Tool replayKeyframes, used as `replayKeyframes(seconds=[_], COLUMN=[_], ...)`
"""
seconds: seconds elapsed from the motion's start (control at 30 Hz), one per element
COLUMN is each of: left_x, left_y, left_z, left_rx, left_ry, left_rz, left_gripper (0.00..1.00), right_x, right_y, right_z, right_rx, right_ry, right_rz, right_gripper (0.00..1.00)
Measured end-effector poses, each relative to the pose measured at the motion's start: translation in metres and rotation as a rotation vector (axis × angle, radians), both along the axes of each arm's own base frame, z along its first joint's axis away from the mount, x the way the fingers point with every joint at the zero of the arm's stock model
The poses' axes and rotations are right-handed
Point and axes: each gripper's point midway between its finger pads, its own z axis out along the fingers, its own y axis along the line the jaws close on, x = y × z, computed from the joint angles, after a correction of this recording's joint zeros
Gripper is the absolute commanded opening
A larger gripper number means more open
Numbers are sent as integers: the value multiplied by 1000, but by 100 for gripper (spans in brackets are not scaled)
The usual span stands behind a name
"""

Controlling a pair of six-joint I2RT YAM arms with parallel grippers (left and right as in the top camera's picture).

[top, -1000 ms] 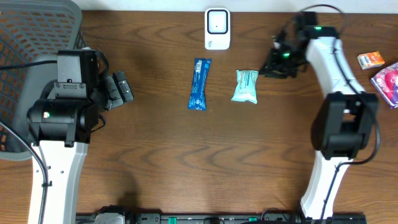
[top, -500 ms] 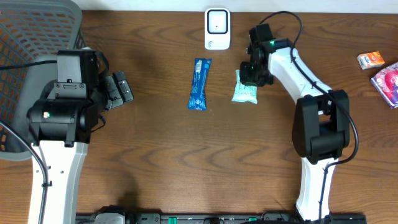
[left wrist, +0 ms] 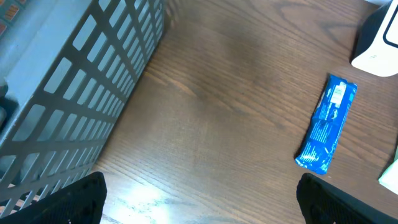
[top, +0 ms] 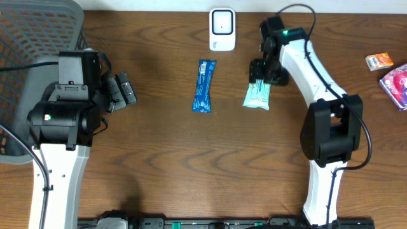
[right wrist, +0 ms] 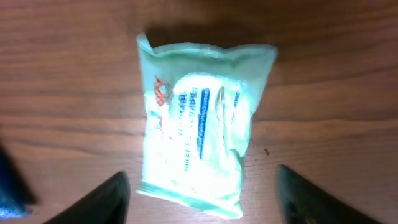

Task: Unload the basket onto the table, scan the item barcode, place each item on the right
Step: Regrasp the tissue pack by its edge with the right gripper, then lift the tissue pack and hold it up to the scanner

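Swung in over green packet point(right wrist: 199, 124) w/ right end effector point(right wrist: 202, 177), jaws just spread apart, nothing clamped. Nudged it slightly; flat on table point(top: 165, 152) near scanner point(top: 222, 28). Prob. grasp next. Left end effector point(left wrist: 199, 190) apart, idle.

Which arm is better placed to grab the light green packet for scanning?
Right. The right gripper hangs open over the light green packet, which lies between its jaws in the wrist view. The left gripper sits open far off beside the gray basket.
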Motion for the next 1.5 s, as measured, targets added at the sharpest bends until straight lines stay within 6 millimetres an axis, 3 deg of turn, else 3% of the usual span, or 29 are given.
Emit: replayKeyframes(seconds=[0.1,0.17,0.3,0.63,0.97,1.17,1.23,1.4,1.43,1.5], left_x=[0,0,0,0,0,0,0,0,0,0], left_y=[0,0,0,0,0,0,0,0,0,0], left_z=[0,0,0,0,0,0,0,0,0,0], left_rx=[0,0,0,0,0,0,0,0,0,0], left_ry=[0,0,0,0,0,0,0,0,0,0], left_rz=[0,0,0,0,0,0,0,0,0,0], left_gripper=[98,98,98,98,98,98,98,98,98,98], right_x=[0,-4,-13,-18,-7,-15,-15,-5,-4,-2], right_y=[0,0,-6,-44,-26,-23,-23,-18,-16,-12], right_z=[4,0,-13,-27,-38,-59,-63,-65,-65,-61], right_rx=[-2,-5,-17,-4,85,108,113,151,165,195], right_ry=[-2,13,51,98,46,63,54,-6,-12,-26], right_rz=[9,9,-3,-106,-91,-94,-93,-89,-89,-85], right_gripper=[85,90,90,99,96,78,64,10,2,1])
